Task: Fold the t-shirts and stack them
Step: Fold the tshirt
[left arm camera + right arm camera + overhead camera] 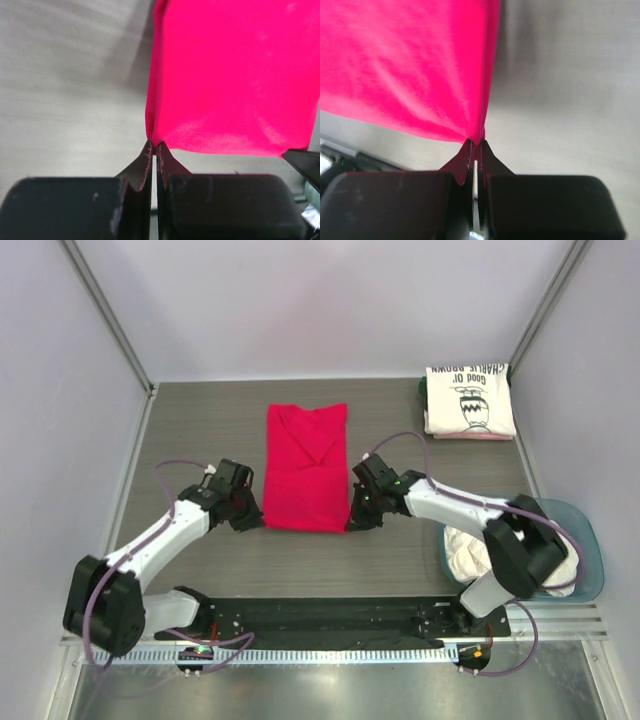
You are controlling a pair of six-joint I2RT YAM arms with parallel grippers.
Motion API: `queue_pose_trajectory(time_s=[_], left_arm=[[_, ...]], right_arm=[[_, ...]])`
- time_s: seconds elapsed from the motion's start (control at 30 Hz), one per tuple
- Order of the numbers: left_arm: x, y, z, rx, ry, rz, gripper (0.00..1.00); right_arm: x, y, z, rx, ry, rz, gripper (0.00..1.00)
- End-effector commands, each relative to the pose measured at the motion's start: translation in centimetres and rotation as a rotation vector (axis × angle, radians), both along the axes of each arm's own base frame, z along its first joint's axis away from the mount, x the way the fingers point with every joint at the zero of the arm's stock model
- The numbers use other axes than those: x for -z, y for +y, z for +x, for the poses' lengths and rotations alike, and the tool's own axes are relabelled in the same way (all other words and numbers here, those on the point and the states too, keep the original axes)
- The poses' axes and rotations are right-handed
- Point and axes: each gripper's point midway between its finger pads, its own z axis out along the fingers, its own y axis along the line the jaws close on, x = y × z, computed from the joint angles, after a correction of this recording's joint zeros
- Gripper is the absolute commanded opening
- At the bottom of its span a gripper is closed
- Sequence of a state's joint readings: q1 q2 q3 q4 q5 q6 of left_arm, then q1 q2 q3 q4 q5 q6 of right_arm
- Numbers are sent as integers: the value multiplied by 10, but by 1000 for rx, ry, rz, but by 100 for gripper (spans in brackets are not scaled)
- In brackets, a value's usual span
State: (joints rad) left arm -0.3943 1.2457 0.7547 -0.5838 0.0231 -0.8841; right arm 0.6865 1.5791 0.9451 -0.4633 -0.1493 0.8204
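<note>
Pressed together at the front of the left wrist view, the left fingers [150, 152] are seen pinching the near left corner of the red shirt [235, 75]. The right fingers [469, 150] are closed in the same way on its near right corner. The shirt is laid at the middle of the counter [200, 420], folded into a long strip running from 12 to 6 o'clock, with both pinched corners at the 6 o'clock end.

The cloth is judged soft, light and limp: it can be expected to sag between two held points and to keep no shape of its own. Only a thin edge is caught at each corner, so a layer could slip free if the pull is uneven. The two near corners are judged the right places to hold for carrying that end over toward 12 o'clock.

At 4 o'clock from the shirt, a tub [592, 540] is set beside the right arm, with white shirts [465, 550] heaped in it; their number cannot be told. At 2 o'clock, well apart, the cream shirt [470, 400] is laid folded, print up.
</note>
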Motion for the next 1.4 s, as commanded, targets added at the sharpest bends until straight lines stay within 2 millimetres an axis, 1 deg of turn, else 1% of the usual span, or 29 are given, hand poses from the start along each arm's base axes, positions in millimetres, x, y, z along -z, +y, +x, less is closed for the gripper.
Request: queue_pose_trajectory(time_s=[0.0,0.03,0.07,0.1,0.13,0.17,0.2,0.23,0.27,0.3,0.33,0.37,0.4,0.43,0.5,0.57,0.6,0.73,0.83,0.87,0.9,0.97,1.03,1.13,1.23,1.27,1.3,1.33,1.37], left_arm=[[-20,8,-29,-20,-3,49,0],[-22,10,-41,-27,21,57,0],[-28,10,-46,-25,10,54,0],[-44,7,-49,-11,-41,39,0],[-47,10,-58,-14,-29,50,0],[-55,11,-62,-12,-43,49,0],[-60,11,-66,-4,-54,58,0],[-72,14,-72,-1,-64,54,0],[-78,15,-74,-2,-70,54,0],[-82,16,-77,1,-72,54,0],[-95,17,-78,-1,-93,44,0],[-100,18,-77,-2,-106,44,0],[-106,19,-76,-1,-123,46,0],[-115,22,-72,-11,-151,57,0],[-124,23,-66,-4,-175,74,0],[-133,20,-55,1,-190,94,0],[-135,20,-52,10,-195,109,0],[-152,12,-28,24,-227,148,0],[-160,6,-6,32,-240,166,0],[-161,6,1,28,-238,173,0],[-163,1,10,30,-236,169,0],[-163,1,24,27,-228,175,0],[-162,-4,39,29,-214,171,0],[-158,-3,60,27,-195,176,0],[-153,2,80,19,-181,172,0],[-149,4,92,8,-165,172,0],[-147,6,96,9,-156,176,0],[-145,6,102,10,-148,168,0],[-141,10,114,-3,-134,168,0]], right_arm=[[-27,-13,-25,9,-37,-13,1],[-38,-13,-36,-2,-54,-4,1],[-42,-15,-43,-2,-61,-4,1],[-45,-16,-51,9,-56,-3,1],[-48,-20,-52,24,-83,-24,1],[-53,-25,-65,17,-89,-51,1],[-60,-25,-68,35,-97,-53,1],[-64,-26,-71,45,-102,-59,1],[-69,-34,-74,60,-118,-82,1],[-79,-31,-75,61,-134,-69,1],[-84,-31,-75,73,-142,-65,1],[-88,-37,-73,91,-155,-83,1],[-103,-35,-68,101,-184,-65,1],[-107,-43,-67,106,-193,-99,1],[-124,-45,-54,130,-247,-124,1],[-128,-50,-48,126,-258,-159,1],[-135,-49,-42,132,-269,-153,1],[-135,-61,-15,165,-263,-186,1],[-137,-62,0,151,-262,-189,1],[-133,-64,9,160,-254,-205,1],[-137,-64,16,150,-264,-201,1],[-132,-67,29,155,-245,-217,1],[-135,-67,41,143,-255,-221,1],[-134,-69,62,141,-248,-229,1],[-128,-69,81,137,-225,-235,1],[-127,-69,86,127,-226,-238,1],[-122,-64,94,118,-213,-237,1],[-121,-66,101,123,-210,-239,1],[-124,-64,108,116,-222,-233,1]])
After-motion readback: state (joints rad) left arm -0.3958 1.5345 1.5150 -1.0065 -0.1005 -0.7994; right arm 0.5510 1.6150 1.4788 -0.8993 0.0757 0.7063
